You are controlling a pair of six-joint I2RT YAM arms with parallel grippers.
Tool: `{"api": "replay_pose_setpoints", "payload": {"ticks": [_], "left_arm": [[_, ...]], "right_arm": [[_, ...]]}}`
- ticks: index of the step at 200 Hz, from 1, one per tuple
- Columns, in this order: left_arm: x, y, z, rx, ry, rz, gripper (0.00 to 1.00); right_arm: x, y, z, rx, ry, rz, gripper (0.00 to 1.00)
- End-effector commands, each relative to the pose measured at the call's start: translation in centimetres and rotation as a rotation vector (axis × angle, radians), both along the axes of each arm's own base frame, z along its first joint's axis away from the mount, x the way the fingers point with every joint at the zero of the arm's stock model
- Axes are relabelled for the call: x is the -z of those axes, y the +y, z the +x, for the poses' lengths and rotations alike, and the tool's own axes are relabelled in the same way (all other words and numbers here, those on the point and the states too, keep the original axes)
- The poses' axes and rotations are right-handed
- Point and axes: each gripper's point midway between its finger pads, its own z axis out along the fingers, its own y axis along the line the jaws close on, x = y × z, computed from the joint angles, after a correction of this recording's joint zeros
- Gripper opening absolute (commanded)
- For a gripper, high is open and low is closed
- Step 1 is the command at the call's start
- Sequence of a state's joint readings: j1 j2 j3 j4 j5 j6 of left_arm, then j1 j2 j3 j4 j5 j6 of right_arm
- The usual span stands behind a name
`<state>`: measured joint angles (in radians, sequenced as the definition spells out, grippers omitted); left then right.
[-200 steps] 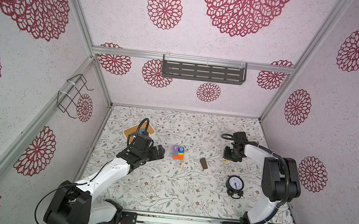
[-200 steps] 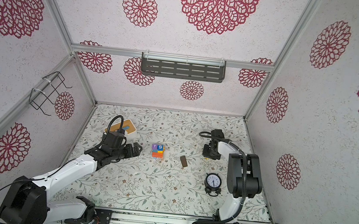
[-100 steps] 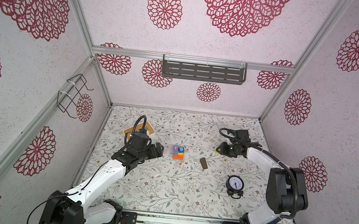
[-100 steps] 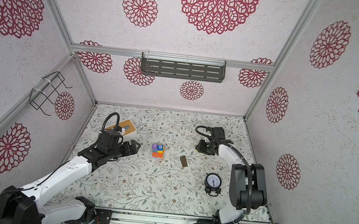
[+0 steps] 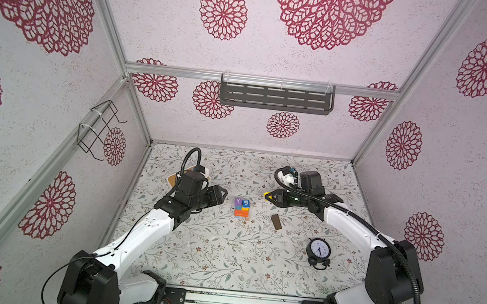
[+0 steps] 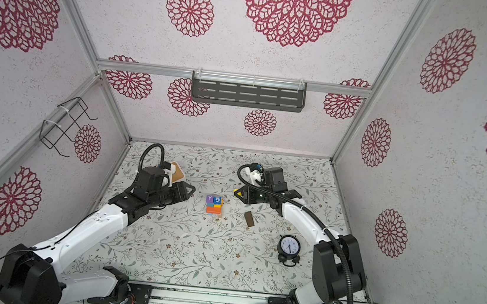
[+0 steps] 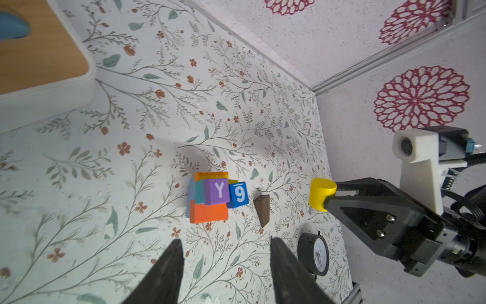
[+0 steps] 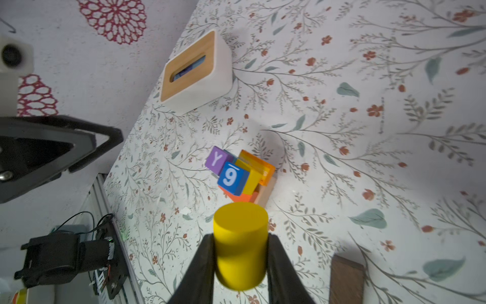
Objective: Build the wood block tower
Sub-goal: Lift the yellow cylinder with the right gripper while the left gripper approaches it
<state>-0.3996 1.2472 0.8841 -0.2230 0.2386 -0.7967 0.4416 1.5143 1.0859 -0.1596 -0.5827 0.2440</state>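
Note:
The tower (image 5: 242,208) (image 6: 214,205) stands mid-table: orange, blue and yellow layers topped by a purple "Y" cube (image 7: 217,190) and a blue "9" cube (image 8: 231,177). My right gripper (image 8: 240,237) is shut on a yellow cylinder block (image 8: 240,244) (image 5: 267,196), held above the table just right of the tower. A dark brown bar (image 5: 276,222) (image 7: 263,208) lies flat on the table right of the tower. My left gripper (image 7: 226,240) (image 6: 190,191) hovers left of the tower, open, with nothing between its fingers.
A black alarm clock (image 5: 319,249) (image 7: 315,255) stands front right of the bar. A white box with a slotted wooden lid (image 8: 194,73) (image 6: 179,173) sits at the back left, behind my left wrist. The enclosure walls bound the floral mat.
My right gripper has swung left from the back right toward the tower, carrying the yellow cylinder. My left arm has shifted slightly and its jaws have narrowed, still apart.

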Motion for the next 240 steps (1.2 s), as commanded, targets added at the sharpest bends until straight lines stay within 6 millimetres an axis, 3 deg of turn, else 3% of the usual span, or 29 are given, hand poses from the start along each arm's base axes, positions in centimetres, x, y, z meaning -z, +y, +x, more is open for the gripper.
{"api": "replay_pose_setpoints", "payload": {"ticks": [1, 51, 98, 185, 240], "left_arm": [[-2.6, -1.9, 0.8, 0.065, -0.057, -0.067, 0.63], [-3.1, -3.5, 1.7, 0.109, -0.046, -0.033, 0.68], [-3.3, -6.4, 2.0, 0.239, -0.004, -0.057, 0.63], [-3.7, -9.8, 1.3, 0.462, 0.065, -0.113, 0.55], [-4.5, -10.4, 1.6, 0.512, 0.067, -0.149, 0.54]], "right_arm": [[-4.9, 2.0, -0.4, -0.102, -0.155, 0.094, 0.13], [-5.8, 3.4, -0.7, -0.166, -0.229, 0.121, 0.14], [-5.9, 4.7, -0.9, -0.229, -0.274, 0.119, 0.16], [-5.5, 4.4, -0.9, -0.339, -0.333, -0.029, 0.18], [-5.5, 4.6, -0.8, -0.401, -0.328, -0.072, 0.18]]}}
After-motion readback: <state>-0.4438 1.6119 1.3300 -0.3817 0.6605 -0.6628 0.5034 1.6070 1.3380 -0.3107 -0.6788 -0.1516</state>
